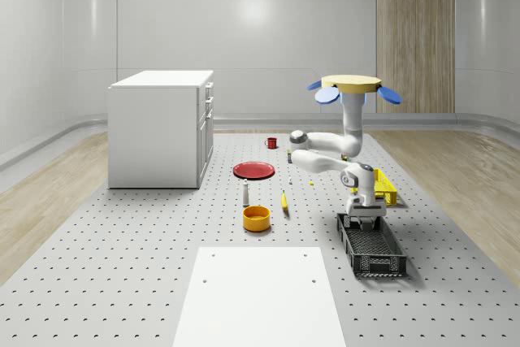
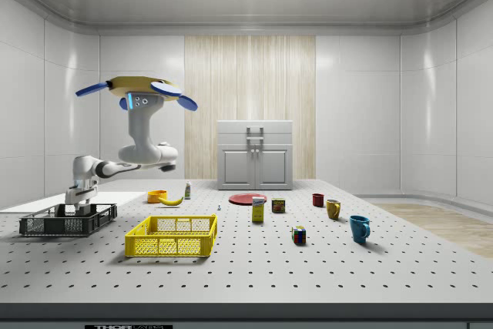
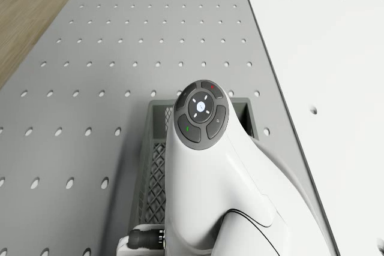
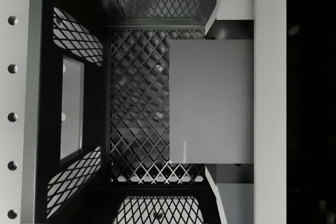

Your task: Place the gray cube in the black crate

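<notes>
Gray cube suspended over the black crate, ready for release.

In the whole-scene view, the drone [image 1: 351, 84] is hovering above the tabletop [image 1: 146, 266] near the yellow crate [image 1: 386, 187], with the arm reaching down so that the gripper [image 1: 362, 218] is hanging at the far end of the black crate [image 1: 372, 246]. In the wrist view, the fingers [image 4: 231, 17] are clamping the gray cube [image 4: 211, 101] from two opposite sides, holding it above the mesh floor and inside the crate walls. Open floor is lying to one side of the cube; the opposite wall appears close, so a straight descent is judged safest.
</notes>
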